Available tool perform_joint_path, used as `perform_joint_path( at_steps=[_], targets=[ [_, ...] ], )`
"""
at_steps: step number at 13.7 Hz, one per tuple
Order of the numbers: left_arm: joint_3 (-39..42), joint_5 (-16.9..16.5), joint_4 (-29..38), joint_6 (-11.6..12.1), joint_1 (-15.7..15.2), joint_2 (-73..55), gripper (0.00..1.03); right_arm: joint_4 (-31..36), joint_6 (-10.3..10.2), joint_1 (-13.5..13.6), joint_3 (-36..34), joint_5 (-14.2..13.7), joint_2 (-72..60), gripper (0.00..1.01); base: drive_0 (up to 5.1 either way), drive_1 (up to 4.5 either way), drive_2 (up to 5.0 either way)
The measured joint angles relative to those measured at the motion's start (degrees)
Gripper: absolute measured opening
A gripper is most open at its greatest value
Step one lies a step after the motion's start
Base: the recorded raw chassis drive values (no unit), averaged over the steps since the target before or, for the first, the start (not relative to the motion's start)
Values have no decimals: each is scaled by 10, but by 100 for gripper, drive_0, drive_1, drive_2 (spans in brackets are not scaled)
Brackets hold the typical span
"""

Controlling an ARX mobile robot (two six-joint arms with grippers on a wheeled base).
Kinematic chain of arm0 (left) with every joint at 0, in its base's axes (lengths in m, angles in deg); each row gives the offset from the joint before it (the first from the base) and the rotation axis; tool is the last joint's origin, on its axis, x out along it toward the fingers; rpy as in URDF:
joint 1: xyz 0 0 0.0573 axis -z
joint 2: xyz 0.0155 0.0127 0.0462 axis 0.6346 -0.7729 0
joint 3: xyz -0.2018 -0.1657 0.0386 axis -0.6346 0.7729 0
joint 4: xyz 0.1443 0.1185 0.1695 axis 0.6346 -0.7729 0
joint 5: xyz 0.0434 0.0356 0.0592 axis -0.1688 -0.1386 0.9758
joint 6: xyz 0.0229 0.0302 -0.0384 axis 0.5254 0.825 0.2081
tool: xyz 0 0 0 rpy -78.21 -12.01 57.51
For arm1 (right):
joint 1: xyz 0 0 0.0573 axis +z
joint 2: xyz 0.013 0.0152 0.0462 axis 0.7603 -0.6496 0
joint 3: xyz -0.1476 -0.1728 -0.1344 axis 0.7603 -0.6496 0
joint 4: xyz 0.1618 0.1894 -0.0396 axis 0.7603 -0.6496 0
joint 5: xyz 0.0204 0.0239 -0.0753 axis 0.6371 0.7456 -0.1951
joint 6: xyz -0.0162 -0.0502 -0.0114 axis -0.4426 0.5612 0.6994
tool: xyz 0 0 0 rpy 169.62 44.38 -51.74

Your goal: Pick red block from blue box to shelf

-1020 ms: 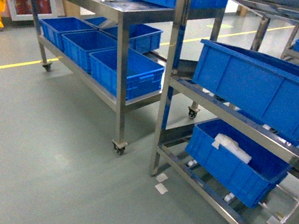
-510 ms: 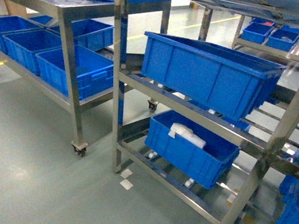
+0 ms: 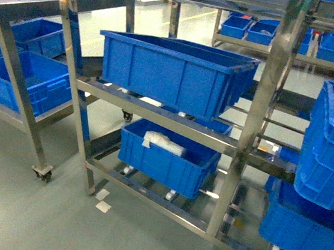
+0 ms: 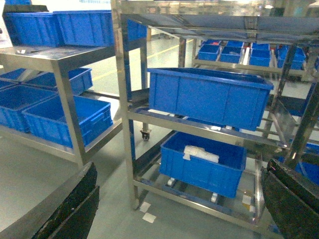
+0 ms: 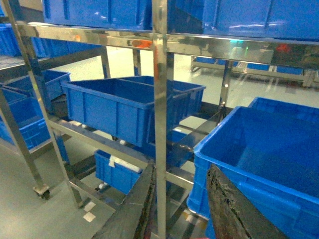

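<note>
Currently neither arm visible in head view. Left gripper (image 4: 179, 209) seen only from its own wrist camera: dark fingers (image 4: 70, 209) at lower corners, spread wide, nothing between, aimed level at shelf (image 3: 256, 111). Right gripper (image 5: 179, 204) likewise level, fingers (image 5: 134, 209) parted slightly, holding red block, steel post (image 5: 159, 124) just ahead between them. Blue box (image 3: 173, 74) sits on shelf's middle tier; second bin (image 3: 166, 158) below holds white wrapped item (image 3: 164, 143). Red block barely visible at bottom edge of right wrist view.
</note>
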Motion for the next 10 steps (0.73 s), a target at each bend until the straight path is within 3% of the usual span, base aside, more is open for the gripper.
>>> perform_joint_path(
  at_steps=[7, 10],
  targets=[
    [0, 0, 0, 0, 0, 0, 98, 0, 0, 0, 0, 0, 0, 25, -159, -159, -159],
    [0, 0, 0, 0, 0, 0, 98, 0, 0, 0, 0, 0, 0, 25, -171, 244, -586]
  ],
)
